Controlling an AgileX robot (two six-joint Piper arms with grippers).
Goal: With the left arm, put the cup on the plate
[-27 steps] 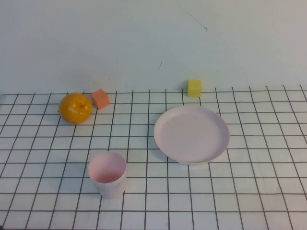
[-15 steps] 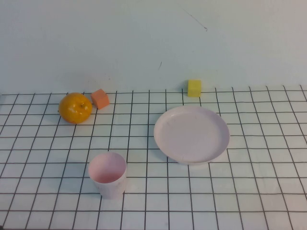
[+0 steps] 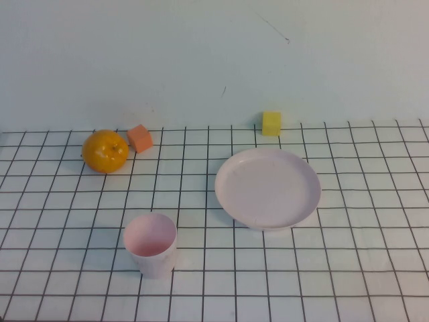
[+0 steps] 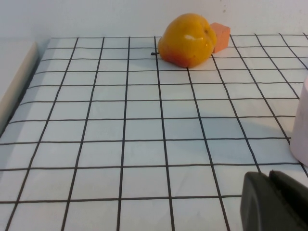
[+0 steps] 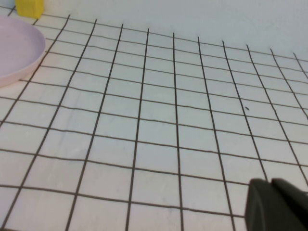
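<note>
The pale pink cup (image 3: 151, 244) stands upright on the grid table, near the front and left of centre. The round pink plate (image 3: 268, 188) lies to its right and further back, apart from it. Neither arm shows in the high view. In the left wrist view my left gripper (image 4: 269, 177) is shut with nothing in it, low over the table; the cup's side (image 4: 301, 125) sits just beyond it at the picture's edge. In the right wrist view my right gripper (image 5: 270, 185) is shut and holds nothing, far from the plate's rim (image 5: 19, 65).
An orange fruit (image 3: 105, 151) and an orange cube (image 3: 140, 137) sit at the back left, also seen as fruit (image 4: 187, 40) and cube (image 4: 220, 36) from the left wrist. A yellow cube (image 3: 271, 123) stands behind the plate. A pale wall rises behind the table.
</note>
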